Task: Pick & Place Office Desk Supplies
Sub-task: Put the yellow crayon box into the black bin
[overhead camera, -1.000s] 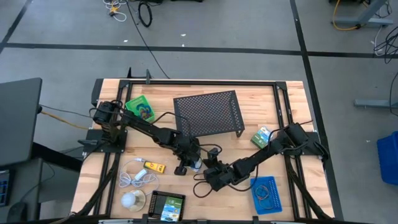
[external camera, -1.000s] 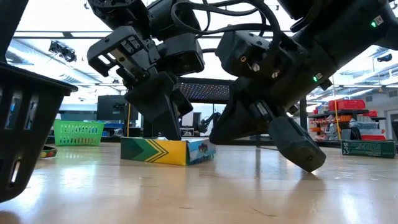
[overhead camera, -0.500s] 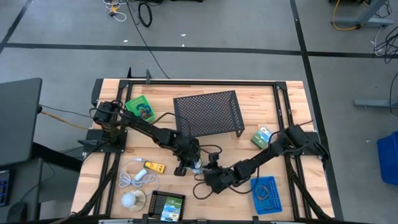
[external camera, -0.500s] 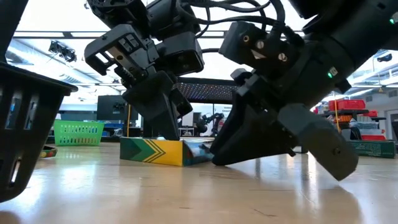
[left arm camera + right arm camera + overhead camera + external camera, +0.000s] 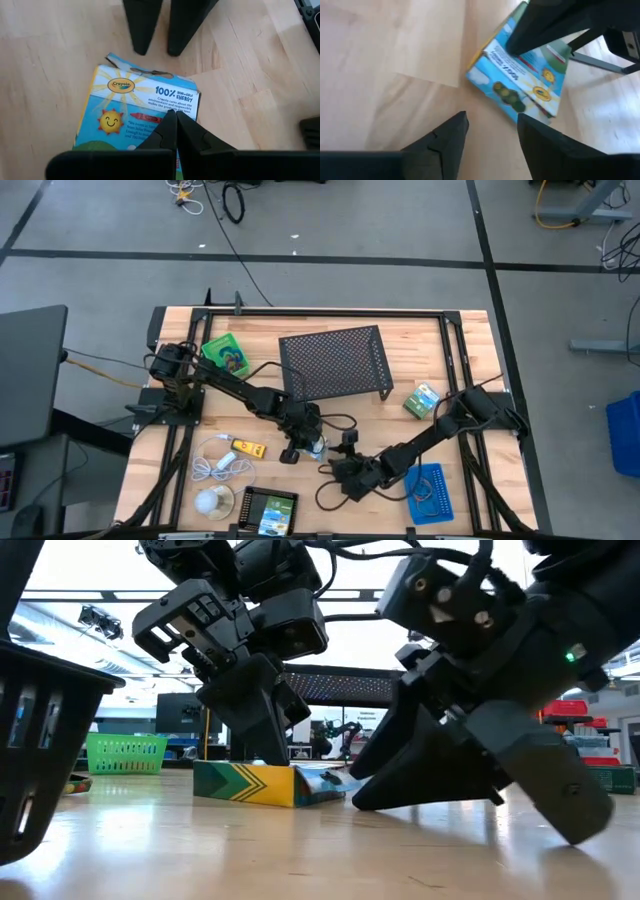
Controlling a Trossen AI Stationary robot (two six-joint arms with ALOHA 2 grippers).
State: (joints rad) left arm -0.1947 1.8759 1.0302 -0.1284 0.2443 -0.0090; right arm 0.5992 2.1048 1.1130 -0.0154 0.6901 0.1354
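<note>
Crayon box at table centre, both grippers close by.
Left gripper (image 5: pixel 172 127) clenched, fingertips pressing the crayon box (image 5: pixel 135 117) flat on the table (image 5: pixel 400 435); right gripper (image 5: pixel 487 132) parted, empty, just beside the box.

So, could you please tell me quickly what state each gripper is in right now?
Left gripper: closed, its tips pressing down on the crayon box.
Right gripper: open, holding nothing, just short of the crayon box.

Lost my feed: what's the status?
Left gripper shut, pressing down on the crayon box. Right gripper open, just off the box. Nothing between them.
</note>
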